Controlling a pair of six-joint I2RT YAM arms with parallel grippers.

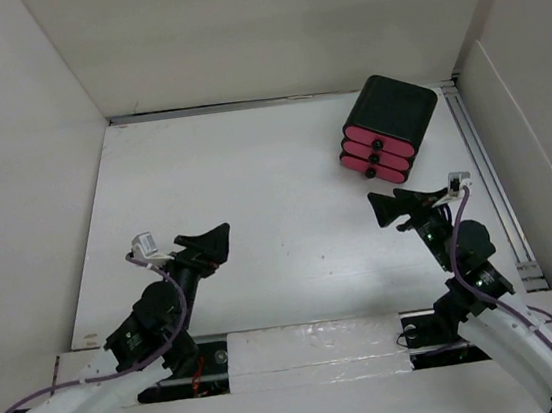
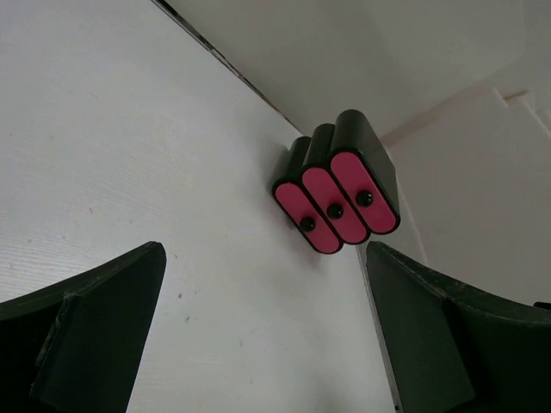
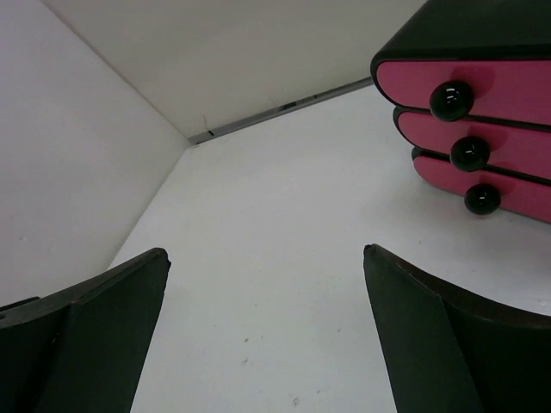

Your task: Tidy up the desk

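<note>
Desk [image 1: 287, 215] spans the view under both arms. Left gripper [image 1: 222, 241] at 9 o'clock, right gripper [image 1: 385, 210] at 3 o'clock: both spread wide, holding nothing. Black drawer box [image 1: 388, 130] at 2 o'clock, pink drawers seemingly flush.

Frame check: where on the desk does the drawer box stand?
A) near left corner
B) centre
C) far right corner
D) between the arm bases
C: the top view shows the box by the far right corner of the desk, just beyond the right gripper.
</note>
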